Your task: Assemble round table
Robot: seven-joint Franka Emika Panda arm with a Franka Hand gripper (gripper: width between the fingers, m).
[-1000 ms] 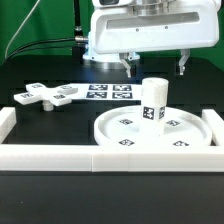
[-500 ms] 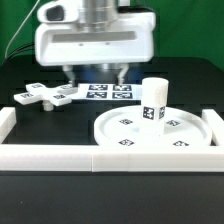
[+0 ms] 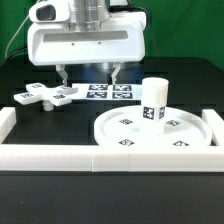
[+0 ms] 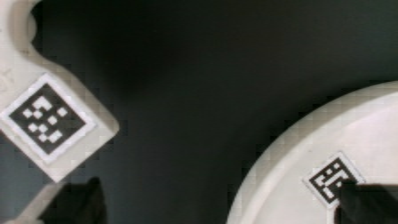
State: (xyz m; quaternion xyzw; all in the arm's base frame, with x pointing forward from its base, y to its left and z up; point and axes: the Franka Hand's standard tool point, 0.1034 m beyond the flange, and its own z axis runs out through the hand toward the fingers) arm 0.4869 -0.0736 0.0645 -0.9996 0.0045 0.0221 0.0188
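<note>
At ten o'clock from the disc (image 3: pixel 150 153), where the cross (image 3: pixel 45 96) is lying on the table (image 3: pixel 60 118), the spread, empty fingers (image 3: pixel 113 71) are hovering near its three o'clock end, so a descent is risking nudging it askew.

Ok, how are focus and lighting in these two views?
Exterior view: evenly lit with the white parts washed out, and the tags on the disc and cylinder read clearly. Wrist view: very close and soft, the tag on the cross has fuzzy edges, the fingers are dark out-of-focus blobs, and the black table hides any shadows.
</note>
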